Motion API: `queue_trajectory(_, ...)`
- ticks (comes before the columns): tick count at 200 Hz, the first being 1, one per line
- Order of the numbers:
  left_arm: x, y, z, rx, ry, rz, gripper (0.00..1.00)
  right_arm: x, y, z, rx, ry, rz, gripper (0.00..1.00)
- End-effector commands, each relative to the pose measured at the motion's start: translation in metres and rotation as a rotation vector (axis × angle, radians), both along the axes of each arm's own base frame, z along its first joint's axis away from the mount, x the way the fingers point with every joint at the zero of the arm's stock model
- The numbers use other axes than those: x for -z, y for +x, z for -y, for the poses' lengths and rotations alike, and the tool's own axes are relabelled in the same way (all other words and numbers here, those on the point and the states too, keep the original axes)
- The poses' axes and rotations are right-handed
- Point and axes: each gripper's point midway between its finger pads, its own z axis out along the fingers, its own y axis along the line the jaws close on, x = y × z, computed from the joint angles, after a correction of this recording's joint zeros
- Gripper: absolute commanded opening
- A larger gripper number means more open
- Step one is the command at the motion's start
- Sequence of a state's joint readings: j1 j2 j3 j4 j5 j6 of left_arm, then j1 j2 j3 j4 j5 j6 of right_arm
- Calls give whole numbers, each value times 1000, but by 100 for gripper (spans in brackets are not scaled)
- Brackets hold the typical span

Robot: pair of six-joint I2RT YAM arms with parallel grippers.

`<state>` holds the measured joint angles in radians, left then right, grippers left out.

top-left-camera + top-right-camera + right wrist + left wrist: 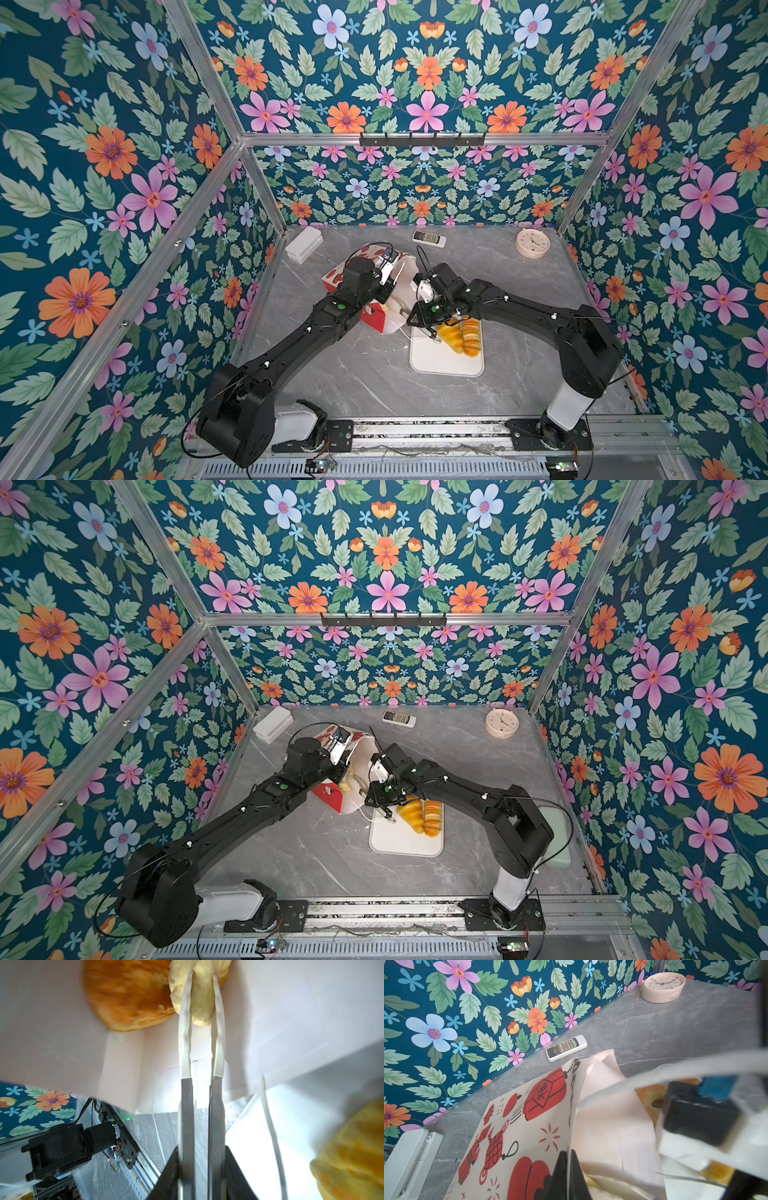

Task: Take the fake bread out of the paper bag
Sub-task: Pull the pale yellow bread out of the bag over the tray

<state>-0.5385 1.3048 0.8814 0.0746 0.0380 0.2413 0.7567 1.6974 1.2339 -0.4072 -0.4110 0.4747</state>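
Note:
The paper bag [332,280] [328,791] lies tipped on the grey table, its mouth toward the white tray [440,361]. My left gripper [568,1167] is shut on the bag's printed wall [519,1126] at the rim and holds the mouth apart. My right gripper [202,978] reaches into the bag with its long fingers, which are shut on a pale yellow piece of fake bread [199,1001]. An orange-brown bagel [128,995] [652,1099] lies right beside that piece inside the bag. A croissant [451,334] and a ridged loaf [471,336] rest on the tray.
A remote [429,239], a round clock [532,243] and a white box [303,245] sit along the back of the table. A white cord handle [272,1136] hangs between the bag and the tray. Floral walls close in three sides.

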Motion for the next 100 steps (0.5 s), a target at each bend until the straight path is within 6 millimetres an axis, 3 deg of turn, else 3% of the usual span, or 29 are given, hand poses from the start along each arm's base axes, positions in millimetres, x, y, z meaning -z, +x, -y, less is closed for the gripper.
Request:
queue_trajectory(1,-9,6,-1,-23,-21,30,0,-19,-5,9,10,28,41,29)
queue_trajectory(54,-11,9,-1,-33,-27,36,0,-38,-29,39,22,74,72,29)
queue_trajectory(100,-11,10,-2,-43,-26,38,0,-40,-61,71,21,62,52,29)
